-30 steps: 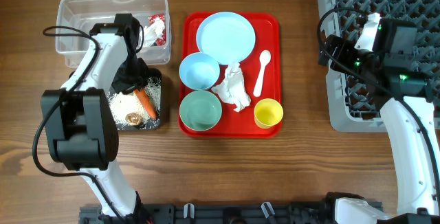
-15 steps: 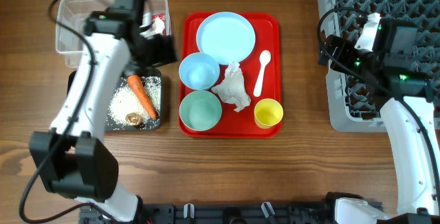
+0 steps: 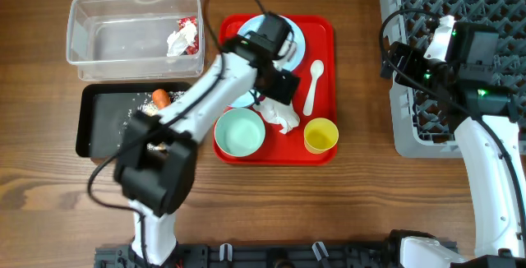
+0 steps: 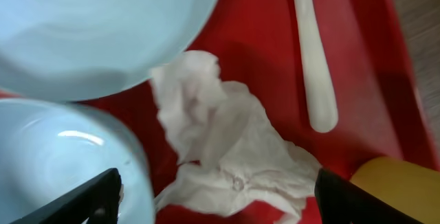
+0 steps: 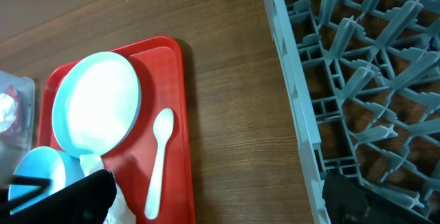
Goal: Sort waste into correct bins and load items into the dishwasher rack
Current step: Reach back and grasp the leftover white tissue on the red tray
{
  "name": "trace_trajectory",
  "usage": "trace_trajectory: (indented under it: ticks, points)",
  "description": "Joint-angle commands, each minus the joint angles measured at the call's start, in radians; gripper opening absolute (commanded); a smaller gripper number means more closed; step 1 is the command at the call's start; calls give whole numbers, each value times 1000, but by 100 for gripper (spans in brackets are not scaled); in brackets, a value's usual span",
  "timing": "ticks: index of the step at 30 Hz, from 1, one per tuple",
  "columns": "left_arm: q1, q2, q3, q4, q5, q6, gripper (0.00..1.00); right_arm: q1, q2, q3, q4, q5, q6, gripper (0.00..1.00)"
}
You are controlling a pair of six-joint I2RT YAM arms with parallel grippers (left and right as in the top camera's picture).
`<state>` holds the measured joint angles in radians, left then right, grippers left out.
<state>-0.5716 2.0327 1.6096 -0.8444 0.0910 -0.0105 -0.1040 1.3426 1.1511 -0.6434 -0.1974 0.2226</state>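
Item: crumpled white tissue (image 4: 227,148), judged light, soft; pinch its bunched centre. Above it, left gripper (image 4: 221,200) spread wide, empty; right gripper (image 5: 206,200) likewise.

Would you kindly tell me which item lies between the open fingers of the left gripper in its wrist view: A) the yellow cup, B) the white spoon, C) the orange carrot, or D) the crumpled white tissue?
D: the left wrist view shows the crumpled white tissue lying on the red tray, between the spread fingers of the left gripper, with the spoon off to one side.
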Motion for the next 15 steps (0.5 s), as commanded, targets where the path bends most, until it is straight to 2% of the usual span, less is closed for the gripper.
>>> trace_trajectory:
  ticks: [1, 13, 15]
  points:
    - [-28, 57, 6, 23, -37, 63, 88, -2, 9, 20, -1, 16, -10, 100]
    - [-31, 113, 6, 48, -39, 63, 86, -2, 9, 20, -1, 17, -10, 100]
    - [-31, 113, 6, 48, -56, 63, 84, -2, 9, 20, -1, 17, -10, 100]
